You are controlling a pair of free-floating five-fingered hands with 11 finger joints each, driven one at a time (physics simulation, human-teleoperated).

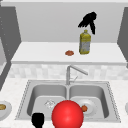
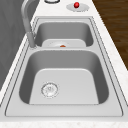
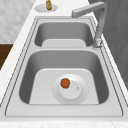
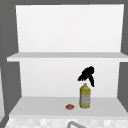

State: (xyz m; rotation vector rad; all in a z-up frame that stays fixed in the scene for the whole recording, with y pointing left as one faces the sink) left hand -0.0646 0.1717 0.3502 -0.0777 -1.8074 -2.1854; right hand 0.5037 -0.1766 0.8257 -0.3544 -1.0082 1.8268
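My right hand (image 1: pixel 87 20) hovers just above the cap of a yellow bottle (image 1: pixel 85 43) that stands upright on the lower wall shelf (image 1: pixel 40 53). Its fingers are loose and point downward, holding nothing. The upper view shows the same hand (image 4: pixel 86 74) over the bottle (image 4: pixel 85 99). A small orange-red thing (image 1: pixel 69 53) lies on the shelf left of the bottle. My left hand (image 1: pixel 38 120) hangs low at the sink's front rim, beside a big red ball (image 1: pixel 67 114).
A double sink (image 1: pixel 30 92) with a faucet (image 1: pixel 72 71) lies below the shelf. A white plate (image 3: pixel 75 93) with a small orange item (image 3: pixel 65 83) sits in the right basin. Countertop plates stand at either side: one with a brown item (image 3: pixel 48 4), one with a red item (image 2: pixel 76 4).
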